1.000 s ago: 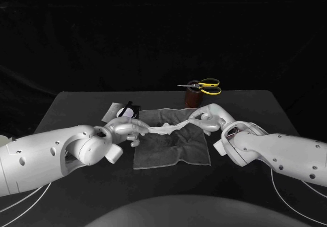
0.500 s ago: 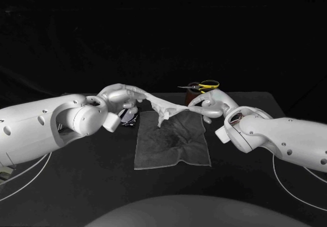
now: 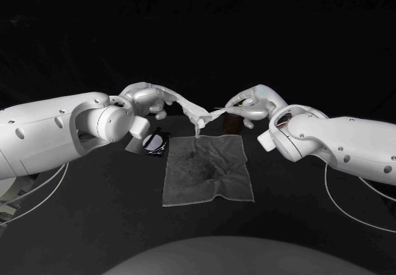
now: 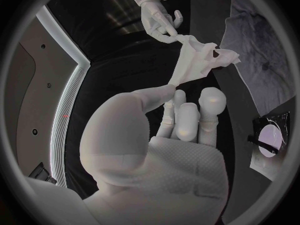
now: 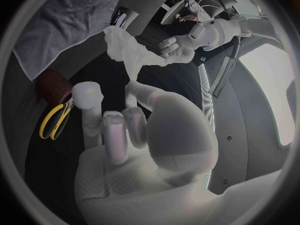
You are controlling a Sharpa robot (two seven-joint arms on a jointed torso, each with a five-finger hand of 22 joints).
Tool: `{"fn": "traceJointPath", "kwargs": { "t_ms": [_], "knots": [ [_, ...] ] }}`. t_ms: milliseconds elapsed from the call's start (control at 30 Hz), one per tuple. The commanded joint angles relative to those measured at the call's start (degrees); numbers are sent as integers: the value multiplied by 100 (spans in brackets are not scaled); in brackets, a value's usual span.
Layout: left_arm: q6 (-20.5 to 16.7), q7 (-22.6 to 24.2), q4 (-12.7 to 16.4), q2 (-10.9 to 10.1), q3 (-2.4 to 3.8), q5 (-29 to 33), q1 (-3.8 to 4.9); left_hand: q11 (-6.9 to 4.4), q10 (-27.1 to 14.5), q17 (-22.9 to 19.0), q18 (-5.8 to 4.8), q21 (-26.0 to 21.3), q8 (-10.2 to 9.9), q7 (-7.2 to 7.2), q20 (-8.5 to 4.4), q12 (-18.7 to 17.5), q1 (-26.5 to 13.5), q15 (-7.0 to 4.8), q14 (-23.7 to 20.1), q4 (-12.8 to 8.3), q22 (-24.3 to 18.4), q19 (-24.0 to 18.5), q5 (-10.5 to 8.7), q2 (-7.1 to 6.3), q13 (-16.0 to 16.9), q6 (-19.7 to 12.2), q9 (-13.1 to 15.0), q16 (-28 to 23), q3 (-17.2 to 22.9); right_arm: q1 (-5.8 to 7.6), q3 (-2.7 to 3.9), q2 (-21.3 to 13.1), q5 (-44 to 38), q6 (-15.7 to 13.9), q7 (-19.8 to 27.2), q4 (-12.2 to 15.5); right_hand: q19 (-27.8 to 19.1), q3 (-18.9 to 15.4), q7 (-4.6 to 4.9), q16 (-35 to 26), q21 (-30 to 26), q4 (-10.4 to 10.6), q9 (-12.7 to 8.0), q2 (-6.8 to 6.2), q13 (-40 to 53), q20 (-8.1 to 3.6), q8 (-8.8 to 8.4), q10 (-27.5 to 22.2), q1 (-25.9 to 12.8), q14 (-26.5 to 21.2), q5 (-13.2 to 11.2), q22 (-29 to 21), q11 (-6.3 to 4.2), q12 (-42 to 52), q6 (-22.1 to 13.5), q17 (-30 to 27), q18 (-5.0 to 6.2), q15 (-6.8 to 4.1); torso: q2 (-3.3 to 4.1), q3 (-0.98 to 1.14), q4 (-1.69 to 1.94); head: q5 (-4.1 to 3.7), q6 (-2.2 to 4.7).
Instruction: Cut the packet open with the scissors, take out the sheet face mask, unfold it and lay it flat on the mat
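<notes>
Both hands have risen since half a second ago, and your sheet face mask [image 3: 202,114] now hangs higher, clear of the mat [image 3: 206,172]. Your left hand [image 3: 149,98] pinches one end of the mask between its thumb and fingers [image 4: 212,102]. Your right hand [image 3: 252,105] pinches the other end the same way, with its other fingers curled. The mask stretches between the hands as a crumpled, partly folded band, and a flap droops above the mat's far edge. The mat lies wrinkled in the middle of the desk [image 3: 99,189]. The packet [image 3: 151,141] lies on the desk just beside the mat's far left corner. Yellow-handled scissors [image 5: 55,119] stand in a brown holder [image 5: 53,85] beyond the mat's far right corner, behind your right hand.
</notes>
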Motion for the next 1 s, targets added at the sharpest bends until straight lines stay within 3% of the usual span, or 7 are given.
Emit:
{"fn": "traceJointPath", "kwargs": {
  "t_ms": [33,133,267,367,533,733,1000],
  "knots": [
    [-102,-227,-97,40,-46,-98,36,-31,42,56,-68,30,19,-15,3,14,-14,2,50,6,27,45,16,31,7,44,688,26,20,46,0,31,65,33,-69,-96,40,36,-52,32,16,7,1024,14,897,-12,504,370,-20,728,12,523,-50,-7,63,1510,76,-167,-57,-1,4,-5,0],
    [-149,-293,-177,69,1,-232,25,-31,35,-6,-54,-16,10,-14,2,7,-8,2,14,-13,-9,9,16,20,5,35,696,18,34,57,23,30,51,13,-77,-166,36,43,-53,32,1,4,1029,15,917,-12,507,378,-19,728,12,520,-51,27,60,1510,78,-167,-7,-7,7,1,0],
    [-101,-418,-175,107,-217,-214,47,-35,59,51,-62,18,11,-21,3,9,-26,-1,56,-5,17,37,16,26,7,54,721,26,46,85,-20,79,122,27,-81,-236,38,44,-53,32,13,4,1035,11,893,-12,510,369,-24,728,12,522,-51,-14,59,1510,77,-168,-67,0,9,1,0],
    [-153,-350,-156,94,-11,-359,-85,-28,34,5,-48,-19,-13,-14,-1,-10,-6,0,30,-44,-13,5,17,4,2,31,736,17,77,73,18,68,77,3,-62,-237,29,48,-53,32,-25,3,1038,13,911,-13,511,376,-24,728,12,514,-51,17,57,1510,83,-168,9,-7,13,-31,0],
    [-15,-537,-144,152,-321,-325,-10,-35,76,117,-71,61,-9,-19,1,0,-46,-2,108,-19,49,72,16,11,5,67,766,33,71,105,-118,160,177,74,-121,-369,35,50,-53,32,5,5,1049,7,901,-13,518,372,-34,728,12,520,-51,-2,55,1510,78,-169,-52,-9,5,-59,0],
    [44,-595,-235,236,-456,-251,-45,-36,70,105,-67,51,-16,-20,0,-6,-39,-3,101,-29,41,64,16,8,3,61,770,31,82,53,-158,308,258,134,-151,-592,36,53,-54,32,8,5,1051,8,902,-13,519,373,-35,728,12,520,-51,0,54,1510,78,-169,-50,-11,7,-45,0],
    [-7,-627,-675,560,-507,-164,-112,-37,70,115,-71,65,-19,-20,0,-9,-41,-4,107,-30,52,75,16,5,2,60,772,31,84,-33,-185,626,308,244,-321,-1040,26,57,-53,32,-27,9,1058,11,898,-13,521,371,-40,728,12,513,-51,-7,51,1510,83,-169,-11,-21,-8,-29,0]
  ]
}}
